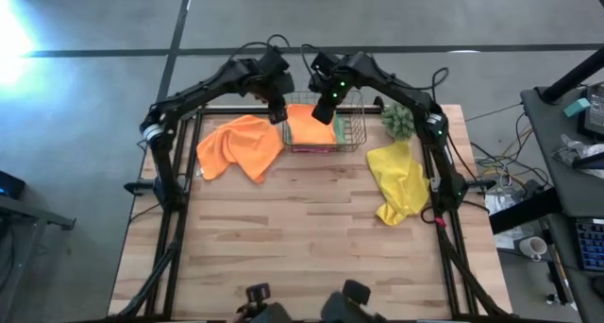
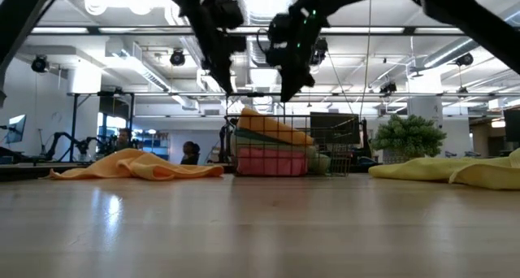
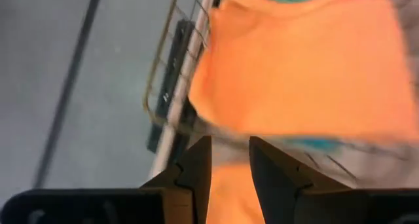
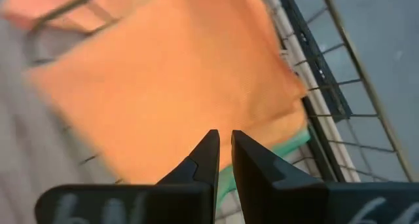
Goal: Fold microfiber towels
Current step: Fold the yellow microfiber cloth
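Note:
A folded orange towel point(image 1: 310, 125) point(image 3: 301, 67) point(image 4: 170, 73) lies on top of a stack in the wire basket point(image 1: 355, 134) at the table's far middle. Green and pink towels point(image 2: 272, 160) lie under it, and a teal edge point(image 4: 288, 145) shows beneath it. My left gripper point(image 1: 276, 110) point(image 3: 229, 142) hovers over the basket's left rim, fingers parted and empty. Over the orange towel hovers my right gripper point(image 1: 323, 112) point(image 4: 222, 135), fingers nearly together and empty. A crumpled orange towel point(image 1: 241, 145) lies left of the basket, a yellow one point(image 1: 398, 181) at the right.
A small green fuzzy plant point(image 1: 398, 122) stands right of the basket at the far edge. The bare wooden tabletop point(image 1: 302, 238) stretches from the towels to the near edge. Floor shows beyond the table's far edge, behind the basket.

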